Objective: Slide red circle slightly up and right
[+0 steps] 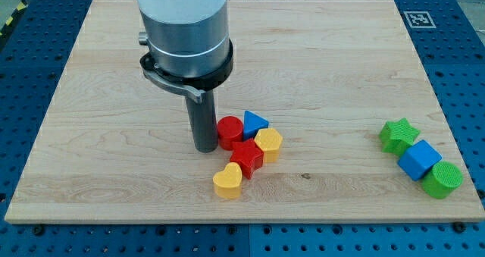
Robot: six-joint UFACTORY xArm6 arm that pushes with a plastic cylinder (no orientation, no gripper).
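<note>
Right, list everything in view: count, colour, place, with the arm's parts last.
red circle: 1, red, centre cluster, its left
blue triangle: 1, blue, cluster top, right of the red circle
red block: 1, red, cluster middle
yellow hexagon: 1, yellow, cluster right
yellow heart: 1, yellow, cluster bottom
green star: 1, green, view's right
blue cube: 1, blue, below the star
green cylinder: 1, green, lower right
board: 1, wooden
my tip: 1, dark, just left of the red circle
</note>
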